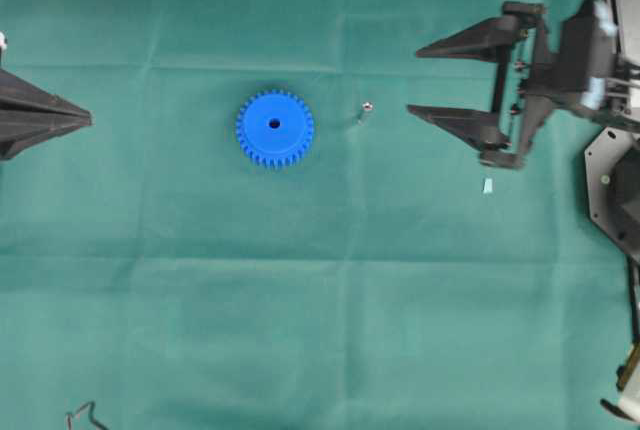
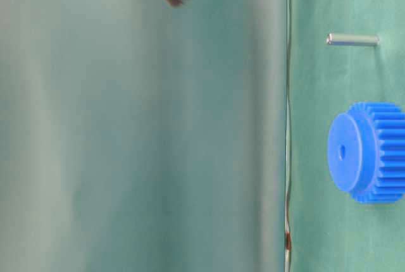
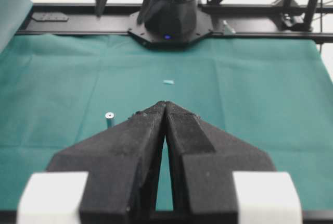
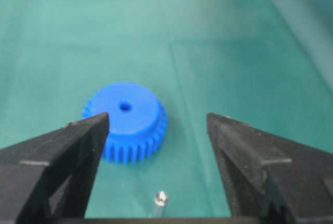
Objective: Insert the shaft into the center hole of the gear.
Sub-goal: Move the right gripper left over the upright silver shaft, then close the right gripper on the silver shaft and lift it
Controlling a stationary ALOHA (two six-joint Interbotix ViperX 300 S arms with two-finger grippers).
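Observation:
The blue gear (image 1: 275,128) lies flat on the green cloth, its center hole (image 1: 275,124) facing up and empty. The shaft (image 1: 366,108), a small silvery pin, stands upright on the cloth to the gear's right, apart from it. My right gripper (image 1: 414,81) hangs open further right, with nothing between its fingers. In the right wrist view the gear (image 4: 125,122) and the shaft (image 4: 161,199) both show between the spread jaws of that gripper (image 4: 157,117). My left gripper (image 1: 88,120) is shut and empty at the far left; the left wrist view shows the shaft (image 3: 110,119) beyond its closed tips (image 3: 165,103).
A small pale blue scrap (image 1: 488,186) lies on the cloth below the right gripper. The right arm's black base (image 3: 169,21) and a black frame rail (image 3: 260,23) stand at the cloth's far edge. A thin cable (image 1: 85,413) lies at the lower left corner.

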